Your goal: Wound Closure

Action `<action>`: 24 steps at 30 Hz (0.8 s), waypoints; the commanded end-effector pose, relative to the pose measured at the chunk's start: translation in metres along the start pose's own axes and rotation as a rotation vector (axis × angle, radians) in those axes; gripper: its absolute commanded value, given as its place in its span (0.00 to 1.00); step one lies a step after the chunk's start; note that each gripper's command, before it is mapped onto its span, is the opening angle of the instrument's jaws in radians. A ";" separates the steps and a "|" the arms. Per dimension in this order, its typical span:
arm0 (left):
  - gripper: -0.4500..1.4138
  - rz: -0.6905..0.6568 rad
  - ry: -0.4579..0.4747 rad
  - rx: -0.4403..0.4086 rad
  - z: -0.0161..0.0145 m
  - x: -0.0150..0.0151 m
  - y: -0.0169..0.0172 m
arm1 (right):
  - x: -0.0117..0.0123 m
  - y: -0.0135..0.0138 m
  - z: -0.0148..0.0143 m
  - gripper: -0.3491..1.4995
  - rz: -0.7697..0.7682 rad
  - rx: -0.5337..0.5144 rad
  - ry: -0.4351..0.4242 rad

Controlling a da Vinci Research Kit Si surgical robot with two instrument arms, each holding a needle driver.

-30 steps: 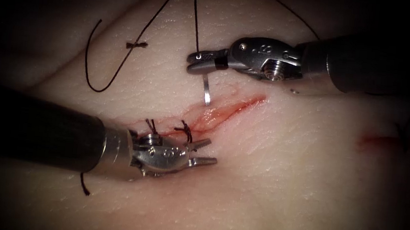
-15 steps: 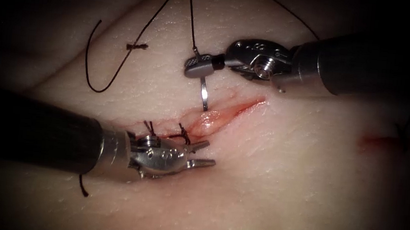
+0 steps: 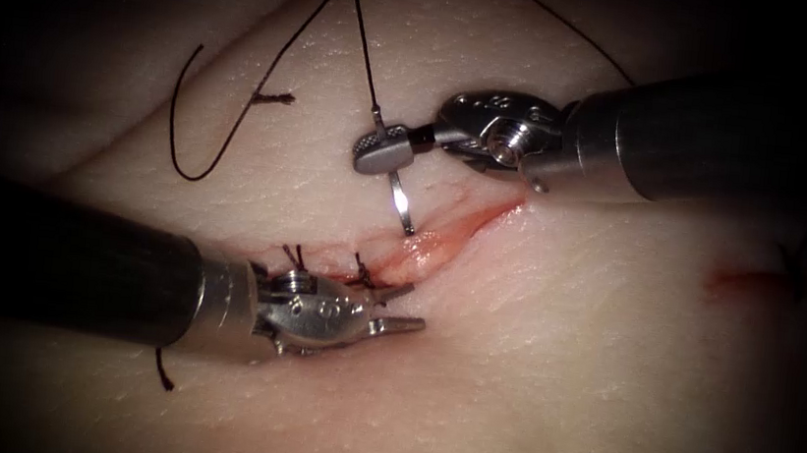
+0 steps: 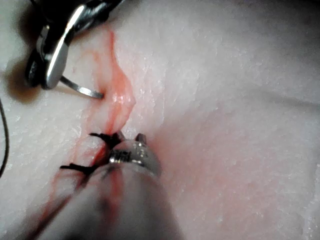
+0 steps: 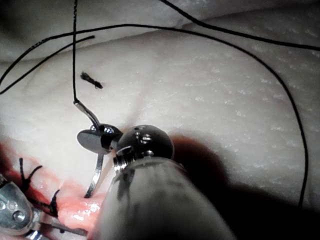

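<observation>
My right tool is shut on the curved needle near its thread end. The needle's tip touches the tissue at the left lip of the open cut; I cannot tell whether it has gone in. The left wrist view shows the needle meeting that lip below the right tool. Black thread runs up from the needle's tail. My left tool rests at the lower-left end of the cut beside two tied stitches, jaws open and holding nothing. Seen along the right shaft, the jaws clamp the needle.
A slack loop of thread lies on the tissue far left of the cut, with a cut piece of thread near it. A short thread end lies under the left shaft. A second red mark sits at far right.
The right tool has moved left and down and turned its wrist, bringing the needle's tip from above the tissue to the cut's left lip. The left tool has barely moved.
</observation>
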 end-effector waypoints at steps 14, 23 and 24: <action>0.42 -0.003 -0.003 0.000 0.0008 -0.0001 0.0005 | -0.0035 -0.0020 0.0013 0.00 0.067 0.029 -0.027; 0.42 -0.004 -0.003 -0.001 0.0007 0.0000 0.0004 | -0.0054 -0.0043 0.0012 0.00 0.094 0.040 -0.034; 0.42 -0.004 -0.003 -0.001 0.0007 0.0000 0.0004 | -0.0054 -0.0043 0.0012 0.00 0.094 0.040 -0.034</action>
